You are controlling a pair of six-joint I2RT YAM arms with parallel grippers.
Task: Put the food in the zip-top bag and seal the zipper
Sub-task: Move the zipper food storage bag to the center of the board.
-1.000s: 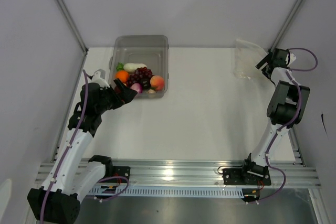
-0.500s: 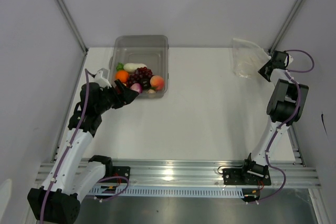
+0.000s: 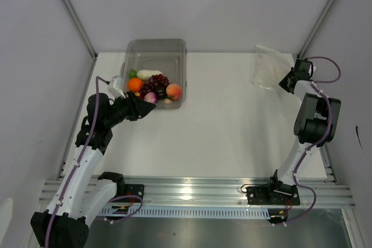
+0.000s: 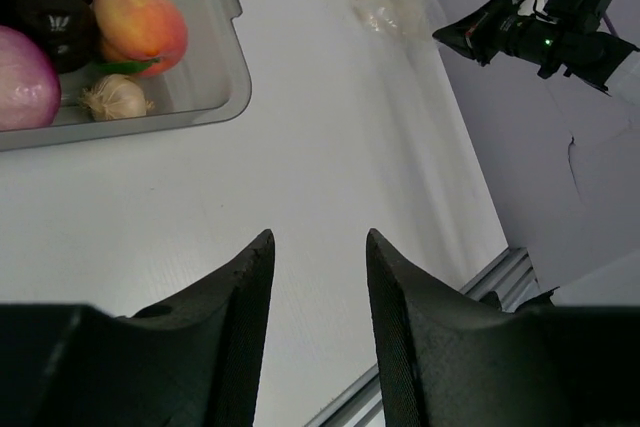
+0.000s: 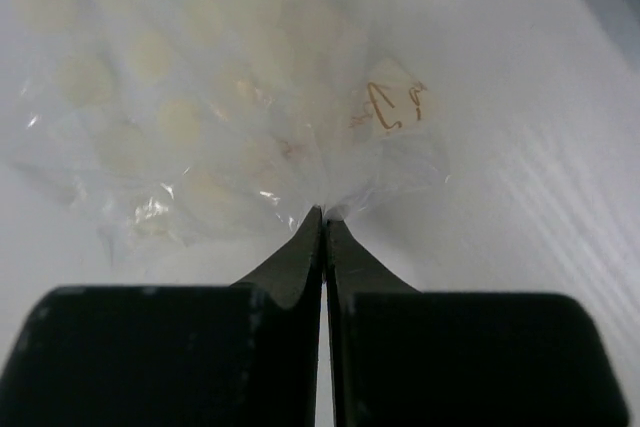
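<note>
Clear zip-top bag (image 5: 230, 97) in right hand (image 5: 323, 219)

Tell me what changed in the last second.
The right gripper shut its jaws on the edge of the clear, crinkly zip-top bag and dragged it slightly left. The left gripper narrowed its jaws, gripping nothing, beside the rigid clear plastic bin. The toy fruits and vegetables stayed inside it.

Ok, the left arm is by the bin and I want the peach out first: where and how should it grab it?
Probably straight down from above, the left end effector closing across the round middle of the peach. It sits in a corner of the bin, with the wall on one side and the grapes on the other, so a sideways approach looks blocked.
</note>
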